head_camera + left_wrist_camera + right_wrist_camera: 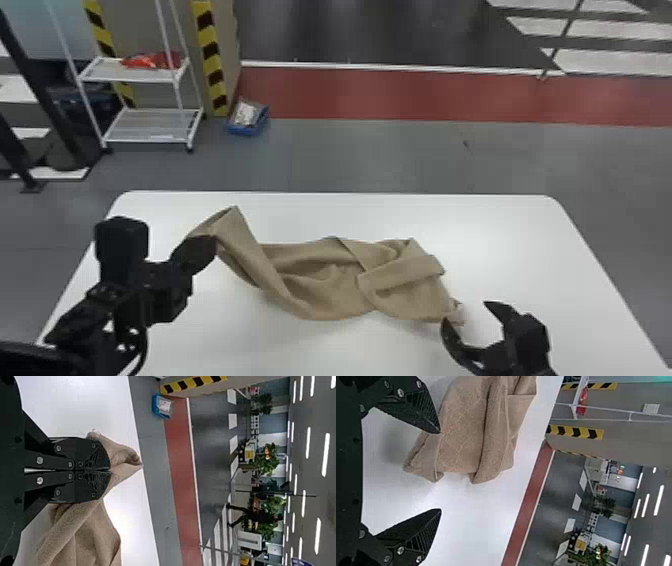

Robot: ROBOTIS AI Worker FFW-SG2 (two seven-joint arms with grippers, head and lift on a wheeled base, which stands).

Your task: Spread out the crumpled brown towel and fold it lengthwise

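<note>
My left gripper (207,245) is over the left part of the table, shut on a corner of the brown towel (320,280), which is raised there. From that corner the cloth slopes down to lie bunched across the table's middle, with folds overlapping at its right part. In the left wrist view the gripper (110,471) pinches the towel (75,538), a small tip poking out beyond the fingers. At the towel's right end my right gripper (467,312) stands open. In the right wrist view one finger of the gripper (441,471) overlaps the edge of the towel (462,427).
A white table (525,240) with rounded far corners carries the towel. Beyond it, on the floor, stand a white wheeled rack (132,75) and a blue bin (247,117) at the far left.
</note>
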